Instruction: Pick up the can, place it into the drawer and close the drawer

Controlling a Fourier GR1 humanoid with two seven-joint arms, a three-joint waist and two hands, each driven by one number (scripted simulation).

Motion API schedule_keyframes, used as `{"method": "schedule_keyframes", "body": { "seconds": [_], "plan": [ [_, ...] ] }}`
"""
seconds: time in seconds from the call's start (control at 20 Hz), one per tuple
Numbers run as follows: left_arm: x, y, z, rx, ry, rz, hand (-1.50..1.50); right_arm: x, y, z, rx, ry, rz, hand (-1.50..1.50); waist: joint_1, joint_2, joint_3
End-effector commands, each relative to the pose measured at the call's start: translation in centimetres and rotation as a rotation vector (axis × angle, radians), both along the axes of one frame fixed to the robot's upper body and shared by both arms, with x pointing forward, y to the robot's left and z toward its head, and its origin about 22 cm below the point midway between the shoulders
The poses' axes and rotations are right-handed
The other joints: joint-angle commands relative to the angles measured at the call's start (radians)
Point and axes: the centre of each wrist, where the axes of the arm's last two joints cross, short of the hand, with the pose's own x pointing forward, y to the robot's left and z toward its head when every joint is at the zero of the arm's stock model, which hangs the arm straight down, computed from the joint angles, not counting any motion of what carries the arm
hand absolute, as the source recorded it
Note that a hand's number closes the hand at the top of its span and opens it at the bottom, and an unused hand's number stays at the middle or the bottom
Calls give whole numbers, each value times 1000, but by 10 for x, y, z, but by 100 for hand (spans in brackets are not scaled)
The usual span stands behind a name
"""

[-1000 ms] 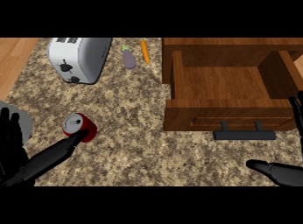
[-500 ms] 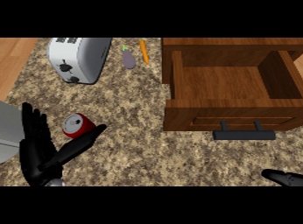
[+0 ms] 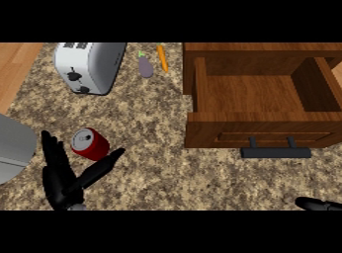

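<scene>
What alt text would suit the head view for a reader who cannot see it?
The open left hand spreads its fingers beside a red can standing on the speckled counter. At right a wooden drawer stands open and empty; a toaster sits top left.

Black on the left robot hand (image 3: 63,180), with long thin fingers and a thumb. Smooth, rounded grey on the object (image 3: 2,148) beside it. Black too on the right robot hand (image 3: 323,204).

L hand (image 3: 64,180) moved in beside can (image 3: 91,144) (fingers (image 3: 51,148) open), R hand (image 3: 323,203) sank lower.
</scene>
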Motion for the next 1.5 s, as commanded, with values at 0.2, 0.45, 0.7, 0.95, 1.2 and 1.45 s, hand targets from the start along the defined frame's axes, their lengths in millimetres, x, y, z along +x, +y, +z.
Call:
{"method": "schedule_keyframes", "body": {
  "seconds": [0.2, 0.45, 0.7, 0.95, 1.2, 1.45],
  "plan": [
    [4, 11, -33, -26, 13, 44, -150, -8, -17, -9, 8, -2, 1, -150, 0, 0, 1],
    [5, 10, -67, -33, 39, 52, -150, 8, -13, 24, 6, -7, 8, -150, 1, 1, 0],
    [-4, 36, -89, -76, 40, 56, -150, -15, -7, 12, -6, -1, 16, -150, -1, 0, 0],
    [5, 34, -119, -75, 61, 84, -150, -11, 0, 16, -14, -5, -9, -150, -3, 1, 0],
    [13, 67, -121, -82, 44, 80, -150, -7, -11, 25, -3, -6, -1, -150, -1, 1, 0],
    [22, 54, -126, -63, 35, 57, -150, -20, -12, 31, -15, -7, -5, -150, -2, 0, 0]
  ]
}}
